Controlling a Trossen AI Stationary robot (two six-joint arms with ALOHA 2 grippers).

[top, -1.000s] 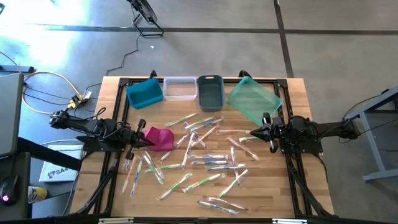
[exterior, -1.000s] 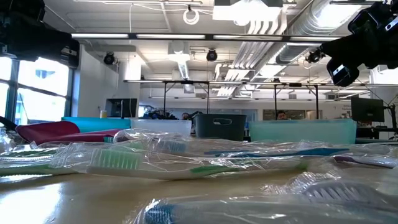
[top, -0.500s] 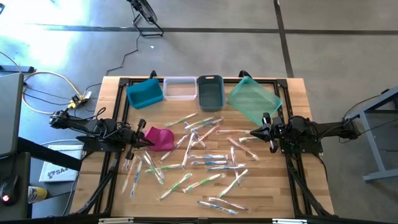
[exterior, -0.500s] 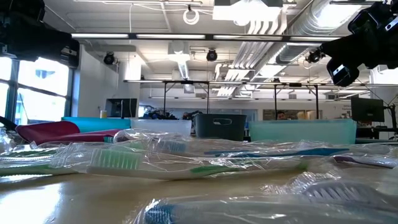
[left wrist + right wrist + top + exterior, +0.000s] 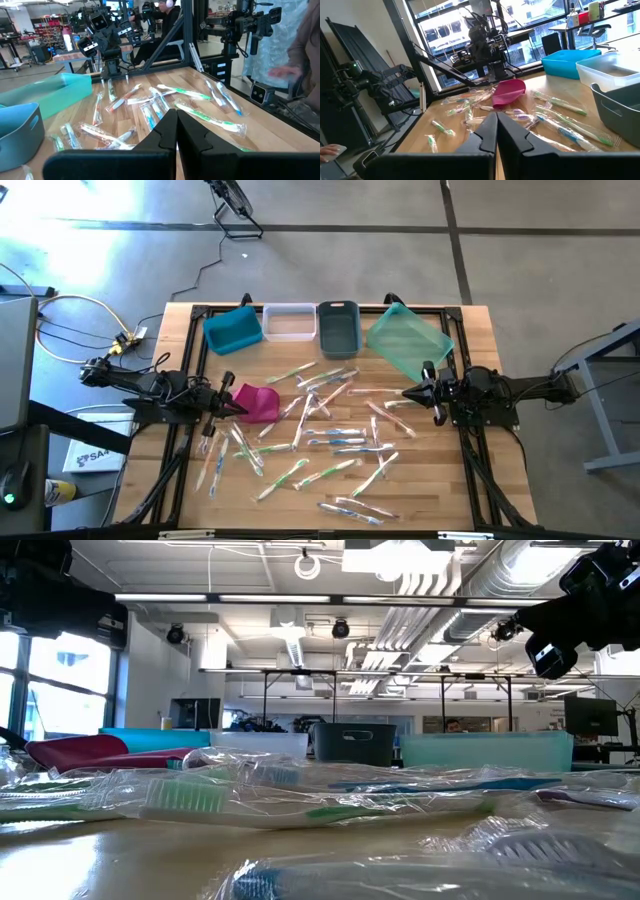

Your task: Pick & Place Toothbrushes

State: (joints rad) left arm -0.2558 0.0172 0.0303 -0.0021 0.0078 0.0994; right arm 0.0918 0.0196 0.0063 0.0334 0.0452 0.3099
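Several toothbrushes (image 5: 320,430) in clear wrappers lie scattered flat on the middle of the wooden table; they also show in the left wrist view (image 5: 200,112), the right wrist view (image 5: 560,132) and close up in the low view (image 5: 300,805). My left gripper (image 5: 243,409) hovers shut at the table's left side, its tips by the magenta pouch (image 5: 258,402). My right gripper (image 5: 404,393) hovers shut at the right side, above the toothbrushes' right fringe. In both wrist views the fingers (image 5: 176,114) (image 5: 496,116) meet with nothing between them.
Along the far edge stand a blue bin (image 5: 233,330), a clear bin (image 5: 288,322), a grey bin (image 5: 338,328) and a tilted teal bin (image 5: 408,340). The right arm (image 5: 560,640) hangs high over the table. A person's sleeve (image 5: 300,60) shows beyond the table's near side.
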